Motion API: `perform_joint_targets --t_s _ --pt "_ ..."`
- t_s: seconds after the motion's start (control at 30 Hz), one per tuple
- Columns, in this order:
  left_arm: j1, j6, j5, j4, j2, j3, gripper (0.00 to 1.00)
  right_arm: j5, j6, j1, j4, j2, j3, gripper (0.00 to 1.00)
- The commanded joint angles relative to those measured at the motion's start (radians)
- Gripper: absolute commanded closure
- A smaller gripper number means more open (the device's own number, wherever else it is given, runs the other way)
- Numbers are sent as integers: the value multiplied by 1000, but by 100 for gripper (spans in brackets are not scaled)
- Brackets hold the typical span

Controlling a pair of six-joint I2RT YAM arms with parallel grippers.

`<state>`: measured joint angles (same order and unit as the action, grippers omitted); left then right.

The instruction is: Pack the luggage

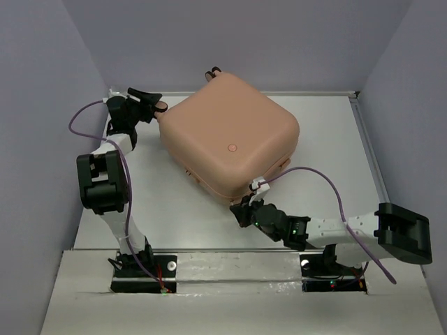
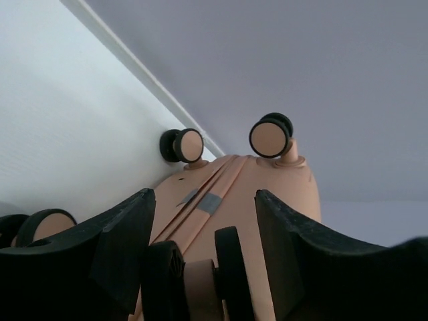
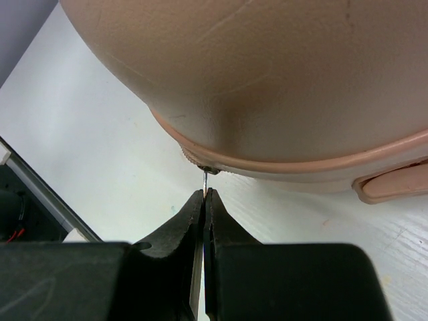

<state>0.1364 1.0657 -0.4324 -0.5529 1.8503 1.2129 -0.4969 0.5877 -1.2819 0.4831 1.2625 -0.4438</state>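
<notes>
- Black fingers [image 3: 174, 234] of the right end effector [image 3: 204, 194] are pressing together on a thin metal zipper pull [image 3: 204, 178], which is sticking out of the zip seam [image 3: 301, 167] at the suitcase's near corner.
- The luggage [image 1: 230, 136] is lying closed and flat on the white bench [image 1: 328, 202], turned at an angle so that one rounded corner is pointing toward the arm bases.
- Its far corner is sitting close to the bench's raised back edge [image 1: 314, 93], leaving little room behind it.
- The left end effector [image 2: 204, 200] is hovering at the suitcase's left corner with its fingers [image 2: 114, 234] spread apart on either side of a caster wheel [image 2: 200, 287]; whether they are touching the wheel cannot be told.
- Two more wheels [image 2: 182, 145] [image 2: 271, 136] are jutting out beyond it, toward the wall.
- Bare bench is stretching wide to the right of the shell, and a narrower strip is running along its near-left side, between the shell and the left arm.
</notes>
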Motion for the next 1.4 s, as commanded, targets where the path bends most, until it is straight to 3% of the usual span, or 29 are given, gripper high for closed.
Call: perform_joint_targets --t_s 0.0,0.1,0.23,0.27,0.43,0.5,0.6,0.67,0.77,0.9,0.93,1.07,1.23,1.27,1.3,1.33,1.37 --pt "-37 57 -91 -183 -49 -18 94 116 -5 35 9 -8 -42 93" --pt "-27 39 -65 -205 -109 -65 94 155 -19 93 2 -32 -50 93" --pt "-27 88 23 -318 -256 -312 94 216 -94 205 -24 -58 -82 93" --pt "-26 91 29 -337 -319 -353 94 300 -100 242 -24 -83 -85 93" --pt "-29 10 67 -286 -540 -603 94 463 -187 504 -98 -144 -153 93" --pt "-31 -3 95 -268 -675 -724 94 524 -213 556 -119 -147 -199 93" --pt "-52 -9 110 -220 -830 -812 94 604 -213 556 -135 -127 -216 93" --pt "-69 -22 107 -191 -917 -872 94 662 -157 526 -51 -92 -165 93" --pt "-81 -44 110 -102 -985 -905 94 600 -103 417 78 -45 -52 93" --pt "-77 -84 187 4 -1062 -859 94 269 -75 89 202 26 16 93" --pt "-75 -90 201 13 -1057 -818 94 227 -66 64 254 47 26 93" --pt "-43 -112 244 73 -1002 -724 94 170 -87 87 212 74 10 93" --pt "-21 -151 264 134 -950 -655 94 372 -112 300 98 -98 -12 93" --pt "-17 -170 276 155 -935 -633 91 385 -135 337 77 -115 -21 93" --pt "-12 -183 271 184 -928 -627 63 397 -150 349 52 -129 -35 93" --pt "-8 -199 265 203 -922 -610 50 409 -163 361 4 -135 -68 93" --pt "-1 -228 270 223 -928 -599 24 420 -179 371 -9 -137 -81 93"
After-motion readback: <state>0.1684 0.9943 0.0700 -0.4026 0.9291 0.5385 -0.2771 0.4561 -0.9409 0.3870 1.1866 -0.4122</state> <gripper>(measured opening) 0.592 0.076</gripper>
